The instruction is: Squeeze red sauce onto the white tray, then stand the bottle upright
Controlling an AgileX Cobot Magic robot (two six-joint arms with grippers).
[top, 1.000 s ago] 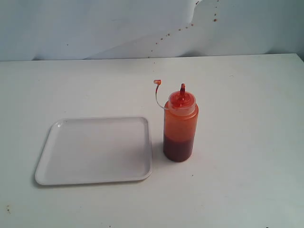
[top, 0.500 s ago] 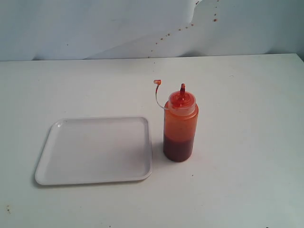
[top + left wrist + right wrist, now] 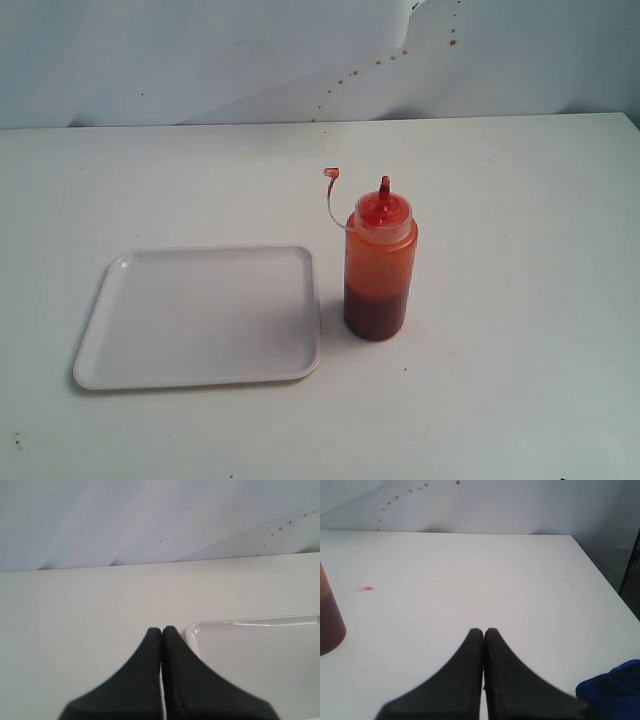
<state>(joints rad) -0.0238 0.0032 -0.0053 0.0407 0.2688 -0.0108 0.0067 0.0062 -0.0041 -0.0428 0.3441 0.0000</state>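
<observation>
Nothing has moved in the last second: the bottle [image 3: 380, 275] stands upright, long axis vertical, just beside the white tray [image 3: 200, 320], on my right arm's side. My left gripper [image 3: 161, 631] and right gripper [image 3: 483, 631] are both pressed together and empty. I judge the right arm nearer the bottle.

My left tool [image 3: 161, 631] and right tool [image 3: 483, 631]: both matte black, smooth, wide at base, tapering to blunt rounded tips.
</observation>
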